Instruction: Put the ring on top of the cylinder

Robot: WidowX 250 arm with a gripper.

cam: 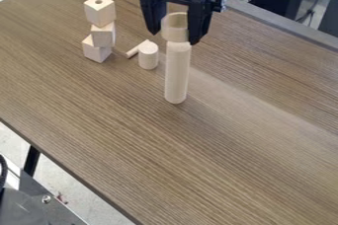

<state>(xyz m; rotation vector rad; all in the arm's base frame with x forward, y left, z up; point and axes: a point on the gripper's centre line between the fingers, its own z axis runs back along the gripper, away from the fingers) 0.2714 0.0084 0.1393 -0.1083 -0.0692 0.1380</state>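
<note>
Gripper position: my gripper (175,35) hangs down from the top edge of the camera view, above the counter (251,135). Gripper state: I cannot tell whether it is clamped on the ring or open around it.

Ring: the pale wooden ring (175,27) is located between the two sides of my gripper, directly over the cylinder, with its opening facing up. Its lower rim appears to meet the cylinder's top end; full seating cannot be confirmed from this angle.

Cylinder: the tall, light wooden cylinder (177,73) stands upright on the counter, its lower end rounded at the edge.

Adjacent parts: a short wooden peg (148,56) stands upright near the cylinder, to its left in the view. A thin dowel (136,49) is just beside the peg. Farther left, three wooden blocks form an uneven stack: bottom block (96,50), middle block (102,36) and top block (100,12), the last with a round hole in its upper face.
</note>
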